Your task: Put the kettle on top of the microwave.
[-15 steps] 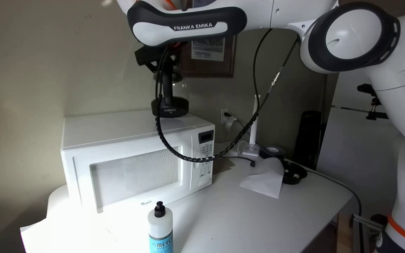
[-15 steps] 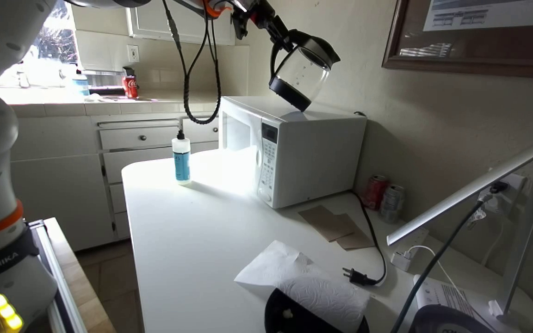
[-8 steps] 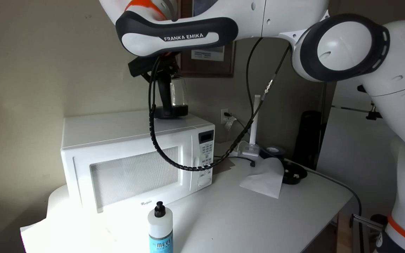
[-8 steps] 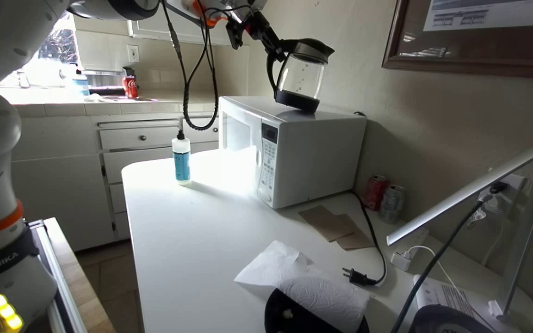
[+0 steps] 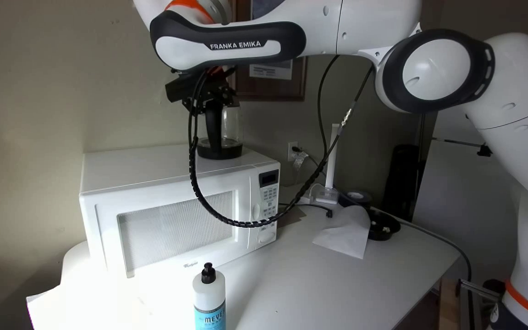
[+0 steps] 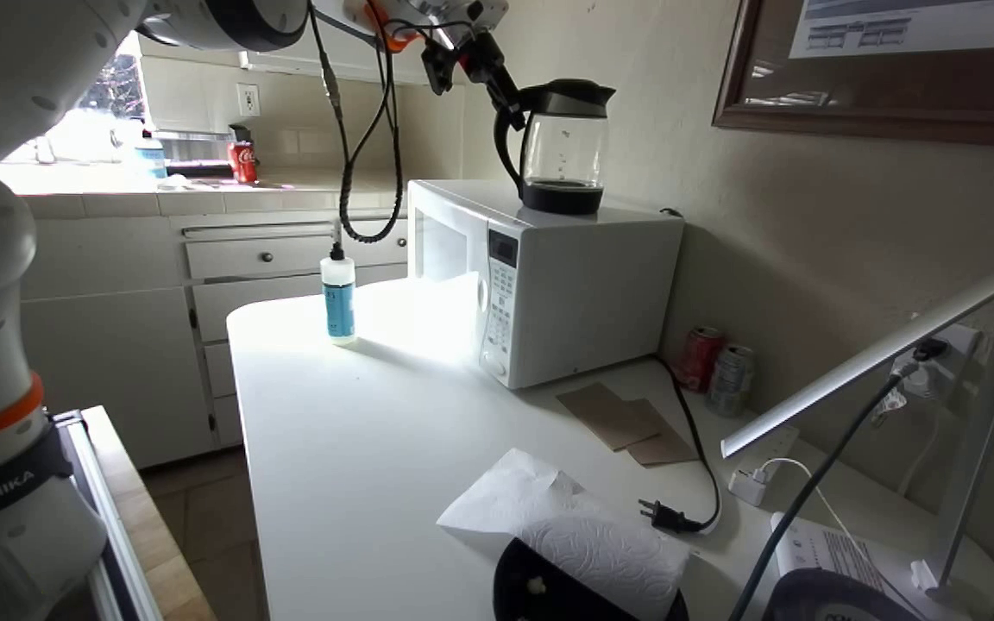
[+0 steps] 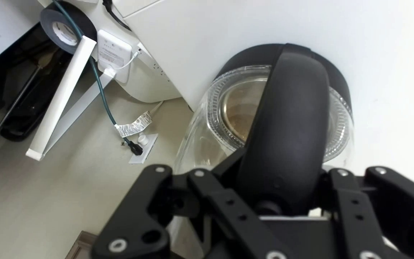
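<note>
1. Exterior views both show one Franka Emika arm (image 5: 319, 36), cut off by the top edge, above the gripper (image 7: 278, 178).
2. One white Whirlpool microwave (image 5: 177, 215) sits below the gripper, window and button panel showing; a looped black cable (image 5: 250, 224) crosses its door.
3. One glass kettle (image 6: 562, 147) stands upright on top of the microwave, its body just beside and below the gripper: clear, with small markings, black lid, black base and curved black handle. In the wrist view the handle hides the middle of the base.
4. One gripper, clamped on the kettle's handle near its upper end, a jaw on each side.
5. One black dish (image 6: 514, 597), below the gripper and well apart, is cut off in an exterior view; bits inside are too small to name.
6. One black-capped bottle (image 5: 209, 293), blue-labelled, well apart from the gripper, its foot cut off in an exterior view.
7. Two drink cans (image 6: 732, 379), red and silver, side by side, well apart from the gripper.
</note>
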You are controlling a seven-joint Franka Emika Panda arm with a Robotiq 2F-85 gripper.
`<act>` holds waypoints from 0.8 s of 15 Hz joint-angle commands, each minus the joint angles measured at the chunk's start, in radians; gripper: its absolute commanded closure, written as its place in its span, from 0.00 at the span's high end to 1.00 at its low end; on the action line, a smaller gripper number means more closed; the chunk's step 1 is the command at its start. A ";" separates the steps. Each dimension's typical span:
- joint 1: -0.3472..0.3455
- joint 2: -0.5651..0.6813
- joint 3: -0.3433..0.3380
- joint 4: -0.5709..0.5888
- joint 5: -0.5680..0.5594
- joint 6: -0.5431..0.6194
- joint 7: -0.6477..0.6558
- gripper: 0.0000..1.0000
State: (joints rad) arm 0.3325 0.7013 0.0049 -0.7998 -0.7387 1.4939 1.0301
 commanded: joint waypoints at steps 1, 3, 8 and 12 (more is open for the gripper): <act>-0.016 0.024 0.015 0.075 0.056 -0.055 -0.042 0.42; -0.020 0.025 0.015 0.083 0.072 -0.067 -0.048 0.46; -0.026 0.021 0.015 0.114 0.092 -0.085 -0.075 0.83; -0.031 0.007 0.023 0.137 0.114 -0.078 -0.107 1.00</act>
State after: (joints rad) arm 0.3119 0.7020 0.0079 -0.7134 -0.6630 1.4429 0.9622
